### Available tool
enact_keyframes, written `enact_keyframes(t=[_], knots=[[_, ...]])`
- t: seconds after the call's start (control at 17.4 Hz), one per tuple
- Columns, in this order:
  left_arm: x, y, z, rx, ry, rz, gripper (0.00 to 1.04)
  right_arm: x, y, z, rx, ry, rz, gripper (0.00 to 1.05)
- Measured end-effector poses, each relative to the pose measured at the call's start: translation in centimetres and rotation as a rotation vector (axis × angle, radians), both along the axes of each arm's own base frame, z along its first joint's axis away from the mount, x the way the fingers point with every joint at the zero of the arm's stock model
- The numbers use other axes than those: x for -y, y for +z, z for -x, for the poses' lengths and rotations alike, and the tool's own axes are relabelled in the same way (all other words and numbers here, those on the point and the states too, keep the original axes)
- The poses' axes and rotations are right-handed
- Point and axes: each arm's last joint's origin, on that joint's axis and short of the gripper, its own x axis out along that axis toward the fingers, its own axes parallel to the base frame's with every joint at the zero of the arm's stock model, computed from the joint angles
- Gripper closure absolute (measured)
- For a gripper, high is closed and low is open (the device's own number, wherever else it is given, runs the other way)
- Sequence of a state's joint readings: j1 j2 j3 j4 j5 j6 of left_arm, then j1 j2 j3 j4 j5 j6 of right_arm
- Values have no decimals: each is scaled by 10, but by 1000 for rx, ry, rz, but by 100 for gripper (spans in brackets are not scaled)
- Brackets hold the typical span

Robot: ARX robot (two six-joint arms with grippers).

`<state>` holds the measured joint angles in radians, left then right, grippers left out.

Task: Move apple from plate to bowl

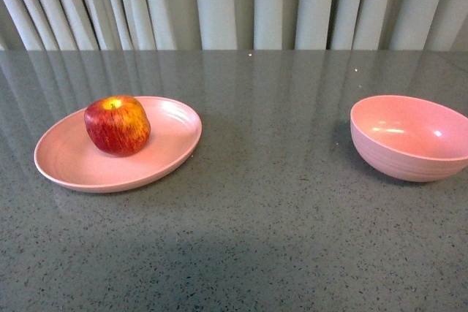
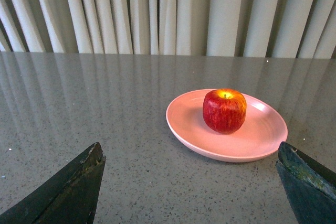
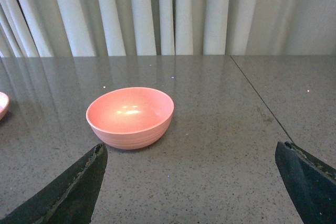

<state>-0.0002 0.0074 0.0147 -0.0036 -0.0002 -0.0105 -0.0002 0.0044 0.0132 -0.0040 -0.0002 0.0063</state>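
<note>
Left tool (image 2: 190, 146) and right tool (image 3: 190, 146): dark wedge-shaped fingers (image 2: 73, 190), scuffed edges.

Red apple (image 1: 117, 125) upright on pink plate (image 1: 73, 166), left; pink bowl (image 1: 409, 140) empty, well apart right

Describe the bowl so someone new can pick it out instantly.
On the grey speckled table, look to the robot's right. The pink bowl stands there alone, empty. Unlike the shallow pink plate holding the apple on the left, it is deep and narrower.
</note>
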Motion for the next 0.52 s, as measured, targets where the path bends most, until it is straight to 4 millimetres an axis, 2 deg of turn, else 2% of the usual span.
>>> enact_keyframes(t=[0.52], knots=[[0,0,0,0,0,0,7,0,0,0,0,0,0,7]])
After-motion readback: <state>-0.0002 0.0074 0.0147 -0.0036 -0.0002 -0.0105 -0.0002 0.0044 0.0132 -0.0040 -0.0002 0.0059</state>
